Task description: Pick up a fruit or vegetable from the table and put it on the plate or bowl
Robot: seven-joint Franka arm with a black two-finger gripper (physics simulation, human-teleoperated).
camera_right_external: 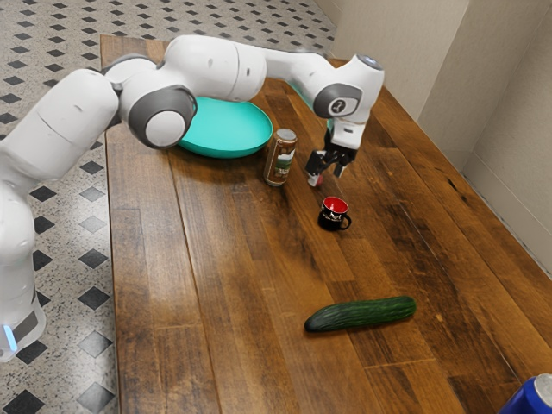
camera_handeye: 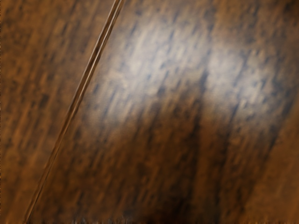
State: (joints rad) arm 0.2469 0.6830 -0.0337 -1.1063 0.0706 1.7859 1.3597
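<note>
Upper centre, the pincer [camera_right_external: 328, 172] hangs wide open and empty beside the brown can [camera_right_external: 280, 157], above the black mug [camera_right_external: 334, 214]. The cucumber [camera_right_external: 360, 313] lies on the table [camera_right_external: 224, 285], lower right.

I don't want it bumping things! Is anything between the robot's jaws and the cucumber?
Yes: a small black mug sits on the table between the jaws and the cucumber, much nearer the jaws.
</note>
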